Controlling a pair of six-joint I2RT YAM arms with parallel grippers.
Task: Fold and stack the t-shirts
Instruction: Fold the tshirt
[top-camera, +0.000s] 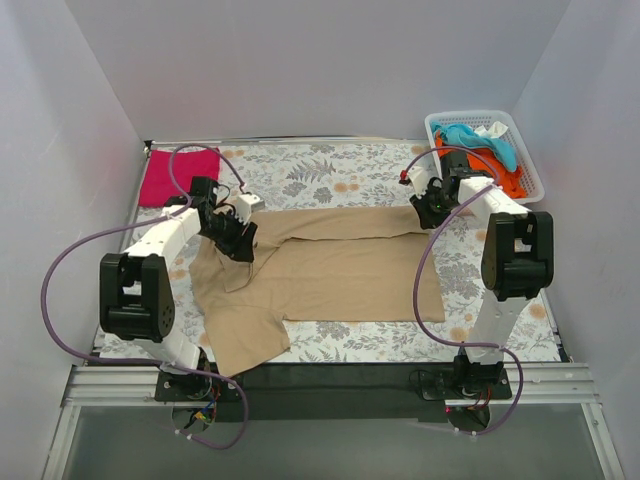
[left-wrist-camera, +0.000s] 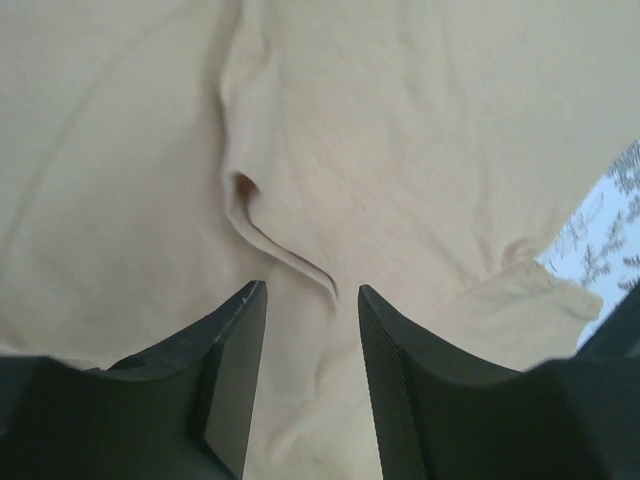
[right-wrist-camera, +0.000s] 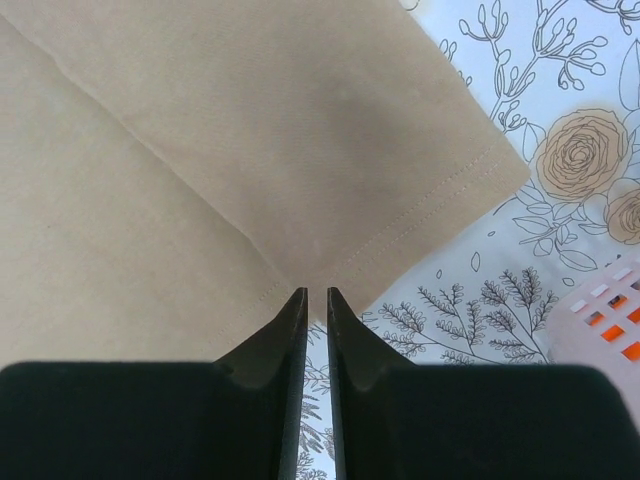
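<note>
Shirt (top-camera: 340, 265): we log long axis left-right. Left gripper (left-wrist-camera: 312, 292) spread above crease (left-wrist-camera: 262, 232); right gripper (right-wrist-camera: 316, 293) pressed together at hem (right-wrist-camera: 420, 215), pinch unconfirmed.

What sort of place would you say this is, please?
Probably a robotics lab test cell: plain white panels enclose a floral-covered table, two arms are bolted to its rail, and a tan t-shirt and laundry basket serve as props.
</note>
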